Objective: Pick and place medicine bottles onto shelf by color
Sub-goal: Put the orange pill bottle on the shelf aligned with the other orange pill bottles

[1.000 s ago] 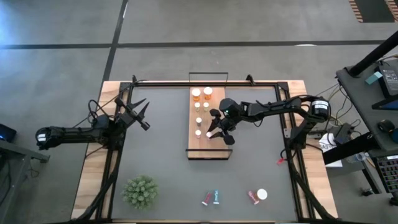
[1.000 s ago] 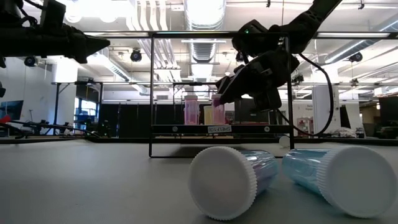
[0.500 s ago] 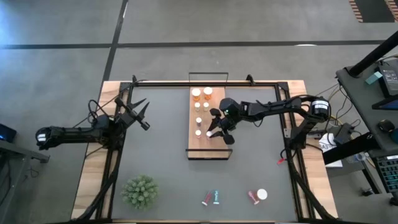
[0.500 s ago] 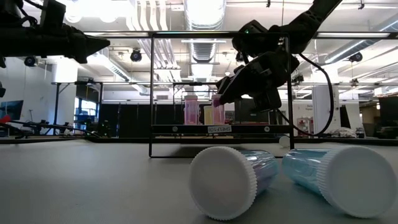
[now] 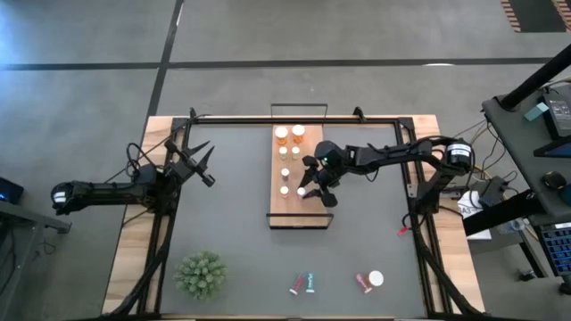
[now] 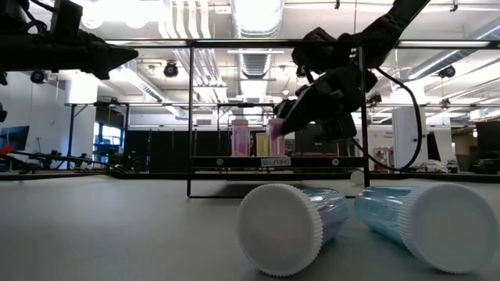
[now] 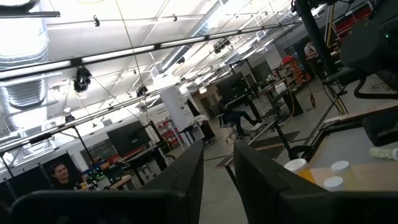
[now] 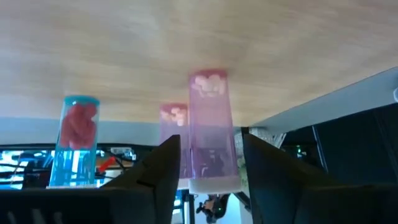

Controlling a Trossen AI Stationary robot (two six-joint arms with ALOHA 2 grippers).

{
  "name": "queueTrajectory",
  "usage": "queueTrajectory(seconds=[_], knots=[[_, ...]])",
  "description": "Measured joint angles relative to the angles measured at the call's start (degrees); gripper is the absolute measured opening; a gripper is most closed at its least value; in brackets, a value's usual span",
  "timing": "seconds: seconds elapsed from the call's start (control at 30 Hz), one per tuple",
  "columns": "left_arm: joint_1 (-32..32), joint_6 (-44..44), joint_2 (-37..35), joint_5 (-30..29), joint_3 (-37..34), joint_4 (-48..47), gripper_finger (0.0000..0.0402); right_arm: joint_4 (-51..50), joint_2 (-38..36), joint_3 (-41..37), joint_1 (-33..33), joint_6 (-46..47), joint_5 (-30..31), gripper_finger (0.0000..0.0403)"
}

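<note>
Your right gripper [image 5: 308, 189] spread its fingers off the pink bottle [image 8: 211, 127], which stood on the shelf [image 5: 314, 212] beside the white-capped row. Placement looked done. Left gripper [image 5: 203, 163] waited with its fingers apart, well apart from the shelf.

shelf [image 5: 278, 209]: we see light wood with a thin black frame
bottle caps [image 5: 285, 190]: we see white
front bottles [image 6: 291, 228]: pale blue, ribbed white caps
plant [image 5: 201, 274]: green
tabletop [image 5: 232, 232]: dark grey

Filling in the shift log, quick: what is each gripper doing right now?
Left gripper: open, empty, raised over the table's left side.
Right gripper: over the shelf, fingers apart around a pink bottle standing there; grip cannot be told.
</note>
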Motion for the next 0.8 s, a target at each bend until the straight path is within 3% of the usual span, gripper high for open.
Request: queueTrajectory(seconds=[0.23, 0.57, 0.8], knots=[[0.0, 0.0, 0.0, 0.0, 0.0, 0.0, 0.0072, -0.1, -0.2, 0.0, 0.0, -0.9, -0.2, 0.0199], [0.0, 0.0, 0.0, 0.0, 0.0, 0.0, 0.0072, -1.6, -4.7, -2.4, 0.0, 0.3, 0.9, 0.0202], [0.0, 0.0, 0.0, 0.0, 0.0, 0.0, 0.0072, -13.8, -12.7, -2.9, 0.0, -0.1, 5.5, 0.0202]])
